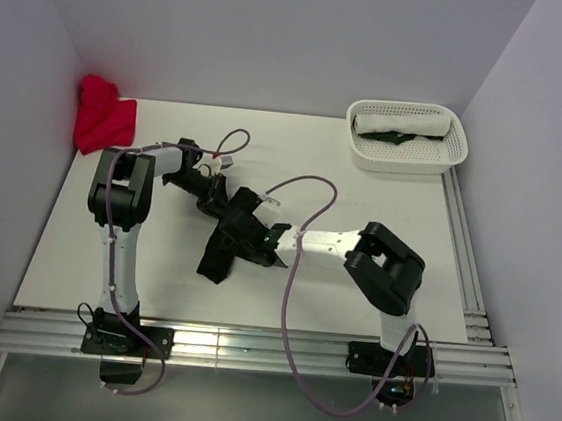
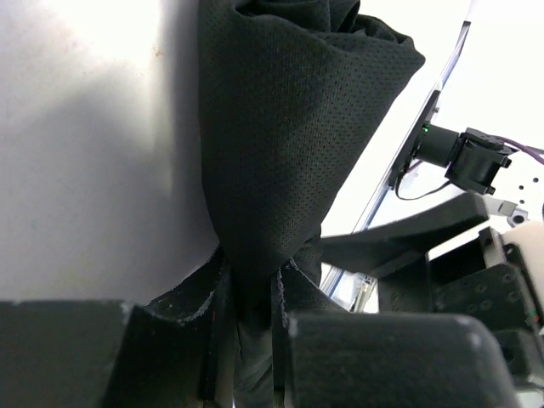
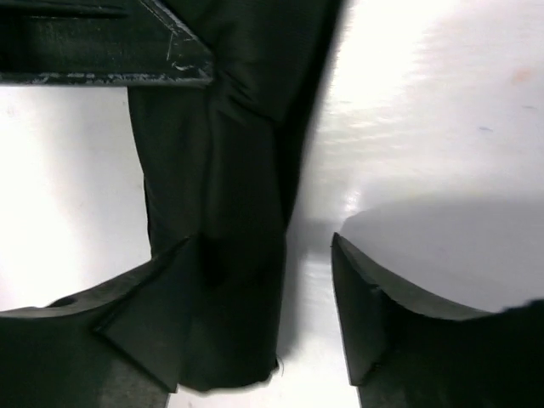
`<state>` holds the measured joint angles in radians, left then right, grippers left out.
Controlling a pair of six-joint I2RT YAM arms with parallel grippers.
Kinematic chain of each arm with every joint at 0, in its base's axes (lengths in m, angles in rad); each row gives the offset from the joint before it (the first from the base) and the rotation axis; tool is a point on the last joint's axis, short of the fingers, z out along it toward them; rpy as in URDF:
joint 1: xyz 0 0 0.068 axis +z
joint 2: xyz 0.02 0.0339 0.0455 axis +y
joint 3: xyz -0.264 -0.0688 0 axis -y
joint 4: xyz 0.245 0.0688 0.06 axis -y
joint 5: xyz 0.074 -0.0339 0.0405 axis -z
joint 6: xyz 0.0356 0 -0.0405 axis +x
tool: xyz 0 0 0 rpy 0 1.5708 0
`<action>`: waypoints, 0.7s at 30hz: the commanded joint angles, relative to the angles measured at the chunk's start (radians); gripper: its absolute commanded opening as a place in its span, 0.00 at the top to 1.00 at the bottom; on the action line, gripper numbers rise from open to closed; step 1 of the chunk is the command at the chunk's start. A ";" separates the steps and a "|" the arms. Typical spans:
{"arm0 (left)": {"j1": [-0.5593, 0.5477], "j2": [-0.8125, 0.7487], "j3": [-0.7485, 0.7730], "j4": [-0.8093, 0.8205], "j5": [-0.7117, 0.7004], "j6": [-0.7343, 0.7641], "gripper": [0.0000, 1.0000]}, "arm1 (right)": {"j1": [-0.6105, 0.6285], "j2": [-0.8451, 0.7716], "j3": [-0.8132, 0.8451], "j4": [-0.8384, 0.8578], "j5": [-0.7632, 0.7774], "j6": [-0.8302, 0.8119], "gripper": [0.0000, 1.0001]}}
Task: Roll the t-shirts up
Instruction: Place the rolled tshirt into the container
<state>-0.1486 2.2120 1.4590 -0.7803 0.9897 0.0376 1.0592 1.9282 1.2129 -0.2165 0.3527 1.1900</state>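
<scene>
**Top external view.** Item 1 – black t-shirt: lay crumpled in a long narrow bundle near the middle of the table, running from upper right to lower left. Left gripper: met the upper end of the black t-shirt, reaching in from its left. Right gripper: sat at the right flank of the black t-shirt, about midway along it. Red t-shirt: bunched in a heap well apart from the black t-shirt, at the far left corner against the wall. Basket: white, perforated, well apart to the far right of the black t-shirt – it held a rolled white t-shirt with a dark green t-shirt just in front of it.

**Left wrist view.** Left gripper: jaws drawn close together, pinching a gathered fold of the black t-shirt. From the pinch the cloth widened into a loose cone reaching away over the white table.

**Right wrist view.** Right gripper: jaws stood wide apart, clamping nothing. The black t-shirt ran as a dark strip down the picture, its lower end against the left-hand finger; bare table showed between the cloth and the other finger.
</scene>
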 commanded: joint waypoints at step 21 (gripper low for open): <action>-0.006 0.017 0.008 0.050 -0.052 -0.071 1.00 | -0.091 -0.060 -0.344 0.579 -0.095 0.126 0.17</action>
<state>-0.1501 2.2349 1.4776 -0.7803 0.9977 -0.0135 0.9661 1.8229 0.8162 0.4255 0.2417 1.3201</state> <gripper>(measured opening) 0.184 0.828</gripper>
